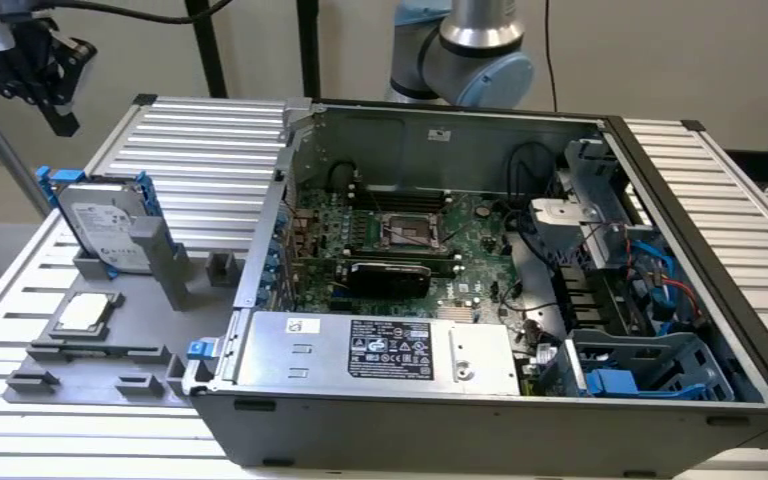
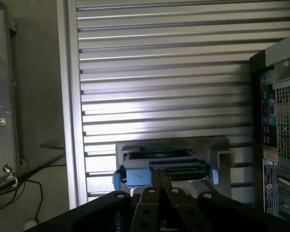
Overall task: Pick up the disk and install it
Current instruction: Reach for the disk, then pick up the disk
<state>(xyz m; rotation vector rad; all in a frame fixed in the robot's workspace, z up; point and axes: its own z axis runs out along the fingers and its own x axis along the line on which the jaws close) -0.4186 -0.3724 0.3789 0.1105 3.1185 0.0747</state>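
slatted metal table point(image 1: 197, 130) carries the disk point(image 1: 101, 228) upright in a stand point(image 1: 144, 322), while wrist view shows the jaws together, holding nothing.

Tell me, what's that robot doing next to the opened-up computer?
A robot arm is working on getting a disk into the computer. Right now its gripper hangs in the air above the disk, shut and holding nothing. The disk stands upright in a grey holder on the table, outside the open case, on the exterior view's left. So the disk has not been picked up yet.
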